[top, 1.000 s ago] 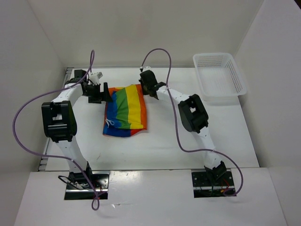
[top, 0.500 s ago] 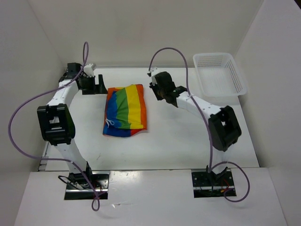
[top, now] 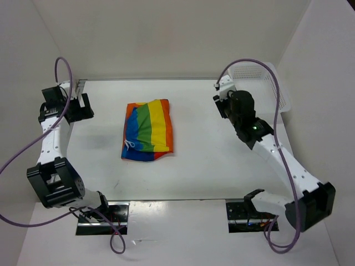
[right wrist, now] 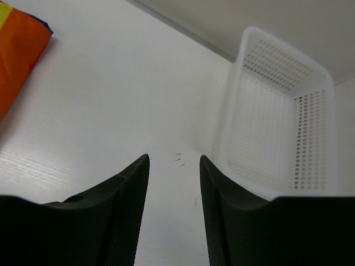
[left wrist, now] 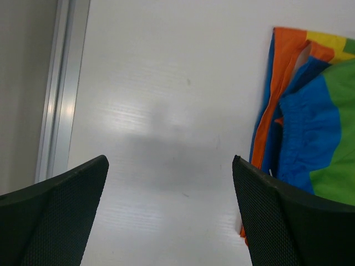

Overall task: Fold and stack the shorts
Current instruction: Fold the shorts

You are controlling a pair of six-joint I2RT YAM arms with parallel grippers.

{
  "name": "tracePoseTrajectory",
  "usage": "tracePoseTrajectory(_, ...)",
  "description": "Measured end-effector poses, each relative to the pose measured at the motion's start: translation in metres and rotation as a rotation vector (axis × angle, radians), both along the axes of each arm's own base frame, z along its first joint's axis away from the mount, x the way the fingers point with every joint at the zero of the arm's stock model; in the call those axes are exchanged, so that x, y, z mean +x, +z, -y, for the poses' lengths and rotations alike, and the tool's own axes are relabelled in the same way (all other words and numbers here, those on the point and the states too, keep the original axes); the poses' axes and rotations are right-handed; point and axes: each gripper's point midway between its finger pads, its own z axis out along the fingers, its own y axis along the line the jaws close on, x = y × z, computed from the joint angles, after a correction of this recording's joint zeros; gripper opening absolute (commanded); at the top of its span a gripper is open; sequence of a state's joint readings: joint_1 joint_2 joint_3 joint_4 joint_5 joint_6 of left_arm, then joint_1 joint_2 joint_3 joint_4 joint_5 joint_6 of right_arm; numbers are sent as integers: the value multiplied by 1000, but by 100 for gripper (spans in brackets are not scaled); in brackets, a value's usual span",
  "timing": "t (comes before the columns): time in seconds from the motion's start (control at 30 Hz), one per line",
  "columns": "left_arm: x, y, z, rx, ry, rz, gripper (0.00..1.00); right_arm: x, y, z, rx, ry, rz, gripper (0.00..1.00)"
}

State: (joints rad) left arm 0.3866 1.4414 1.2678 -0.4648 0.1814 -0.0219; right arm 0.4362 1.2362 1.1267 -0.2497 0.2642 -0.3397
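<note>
Left gripper (left wrist: pixel 170 160) is spread wide and holds nothing, with bare tabletop (top: pixel 211 160) between its fingers and the orange and blue edge of the shorts (top: pixel 148 130) off to one side of its view. A second ago it sat at the far left corner of the shorts. It has since swung out to the far left edge of the tabletop, well apart from the cloth. The right gripper (right wrist: pixel 175 158) has retreated the same way, from the far right corner of the shorts to a spot near the basket (right wrist: pixel 266 66). Its fingers stand a narrow gap apart, also empty.

The shorts have not shifted over that second. They lie left of the middle of the tabletop as a compact folded rectangle, stripes running away from the arm bases. The drawstring (top: pixel 129 145) shows at the near left corner.

With both arms backed off and the cloth left undisturbed, the fold looks finished and released. There is only one garment in view, so the stacking step probably needs little more than leaving it where it lies.
</note>
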Motion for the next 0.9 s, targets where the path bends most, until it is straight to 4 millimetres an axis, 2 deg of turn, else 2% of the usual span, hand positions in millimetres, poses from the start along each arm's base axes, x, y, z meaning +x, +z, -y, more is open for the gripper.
tracePoseTrajectory(0.07,-12,-12,-3,-12,18,-28,99,-16,9,16,8,-15,39,49)
tracePoseTrajectory(0.13,-20,-16,-4,-16,30,-38,99,-29,16,37,13,-54,74,50)
tracePoseTrajectory(0.23,-27,-10,-5,-6,40,-18,99,-46,17,69,20,-121,106,51)
tracePoseTrajectory(0.3,-32,-2,-3,4,40,5,99,-56,18,83,24,-155,124,54)
tracePoseTrajectory(0.47,-38,6,1,17,39,36,99,-74,20,93,38,-168,154,56)
tracePoseTrajectory(0.6,-43,2,2,18,42,34,99,-87,20,96,48,-166,171,57)
tracePoseTrajectory(0.7,-46,-2,2,22,49,26,99,-91,19,97,57,-169,178,60)
tracePoseTrajectory(0.87,-53,-2,2,31,59,25,99,-93,4,99,59,-178,149,61)
tracePoseTrajectory(0.9,-53,-1,2,34,61,29,99,-93,2,99,58,-179,143,64)
